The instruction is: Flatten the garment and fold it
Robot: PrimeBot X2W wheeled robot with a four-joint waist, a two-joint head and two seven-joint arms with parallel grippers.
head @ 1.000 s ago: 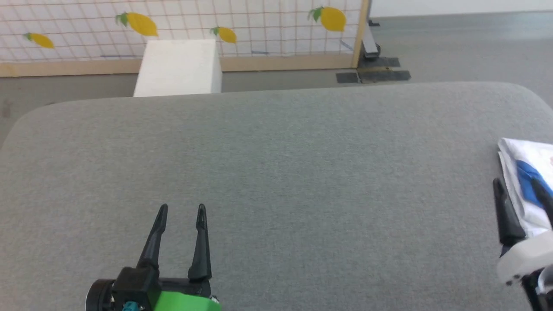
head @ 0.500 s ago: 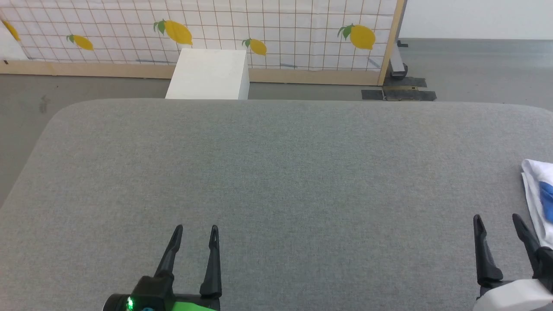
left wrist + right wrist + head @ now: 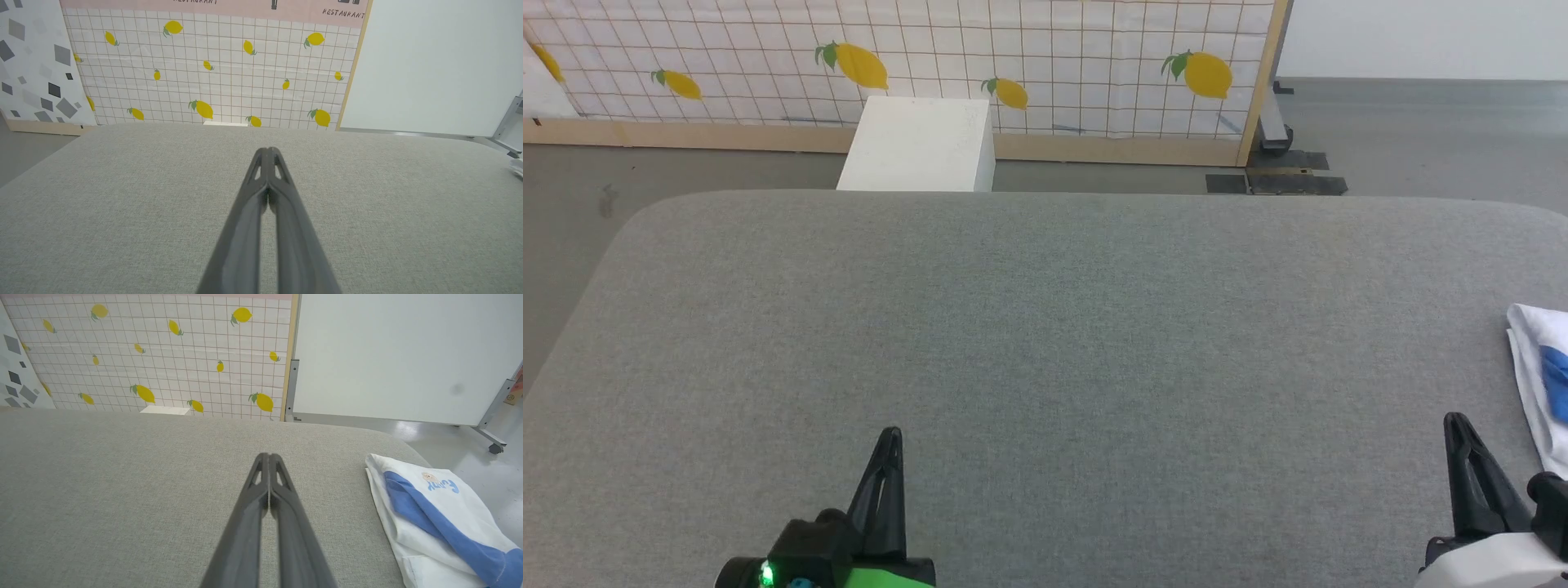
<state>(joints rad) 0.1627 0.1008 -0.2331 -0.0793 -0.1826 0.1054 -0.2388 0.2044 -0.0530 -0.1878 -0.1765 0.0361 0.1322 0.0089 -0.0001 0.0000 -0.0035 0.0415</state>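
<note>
Both my hands are closed and empty. On my left hand (image 3: 890, 434) the two dark fingers meet tip to tip with nothing caught between them, and my right hand (image 3: 1459, 420) is pressed together in the same way. Neither one touches the garment (image 3: 433, 510).

It lies to the right of my right hand, near it but apart, at the right-hand edge of the counter (image 3: 1045, 327). It is a folded bundle, mostly white, with a bright blue band running slantwise across the top. On the far part of the white panel there is a small printed figure with blue lettering beside it, too small for me to read. Several layers show along the edge that faces my fingers. From my head I see just the left side of it, cut off by the picture's border.

Grey woven fabric covers the counter, and its far corners are rounded. Both hands point away from me across it, my left one low on the left and well apart from the right. The fingertips hang well above the cloth. A small green light (image 3: 765, 574) glows on my left wrist, next to a green housing.

Beyond the far edge, a white box (image 3: 919, 147) stands on the grey floor (image 3: 1421, 139). Behind it is a wood-framed screen (image 3: 1054, 57) printed with a grid and yellow lemons. To the right of the screen stands a plain white board (image 3: 400, 355) on a metal stand with a castor.
</note>
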